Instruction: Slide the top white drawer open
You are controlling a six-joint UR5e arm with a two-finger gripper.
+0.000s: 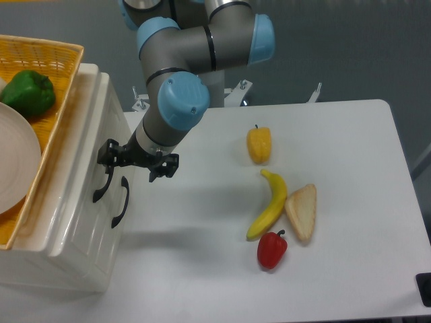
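The top white drawer [85, 202] is the upper front of the cream-white cabinet at the left, and it looks shut. Its black curved handle [102, 186] lies nearest the cabinet's top. The second drawer's handle [120, 202] sits just to its right. My gripper [137, 160] hangs in front of the cabinet, open. Its left finger [108, 153] is at the upper end of the top drawer's handle, and the right finger [166, 166] is out over the table. I cannot tell if the left finger touches the handle.
A yellow woven basket [64, 81] on the cabinet holds a green pepper [28, 92] and a white plate [13, 161]. On the table are a yellow pepper [259, 144], a banana [269, 204], a bread slice [302, 212] and a red pepper [272, 249].
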